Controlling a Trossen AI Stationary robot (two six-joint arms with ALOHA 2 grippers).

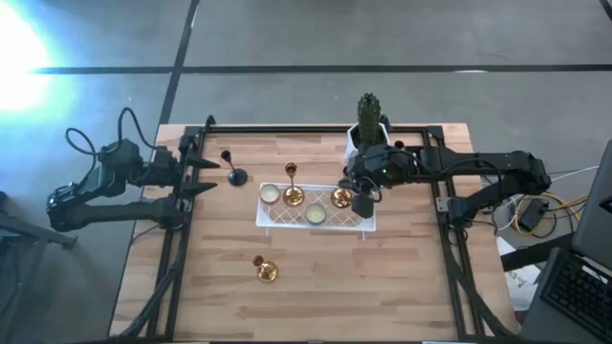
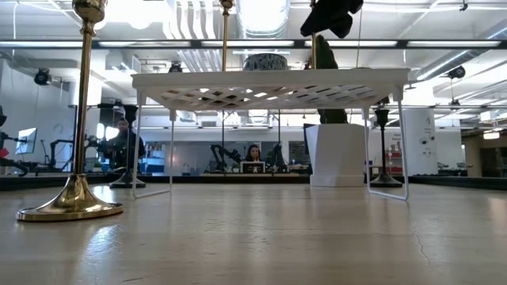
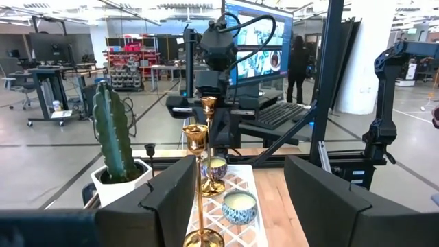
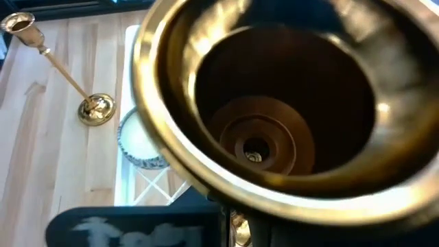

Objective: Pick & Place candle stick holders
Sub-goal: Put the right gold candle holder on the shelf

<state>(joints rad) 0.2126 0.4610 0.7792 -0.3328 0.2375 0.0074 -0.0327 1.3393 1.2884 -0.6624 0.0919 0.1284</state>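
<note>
A white wire rack carries a gold candle stick holder and a second gold one at its right end. My right gripper is above that end, shut on the second holder, whose cup fills the right wrist view. A third gold holder stands by its base on the table nearer the front. A black holder stands by its base just in front of my open left gripper. Another black holder shows in the low view beside the white pot. My right gripper comes from the right, slanting down, with the gold holder's thin stem between its two fingers, below the cup. The cup hides most of the place of contact. The holder is upright, and its stem reaches down to the rack's top.
Two pale tealights lie on the rack. A white pot with a green cactus stands behind the rack's right end, under my right arm. Black frame rails run along the table's sides. Bare wood lies at the front.
</note>
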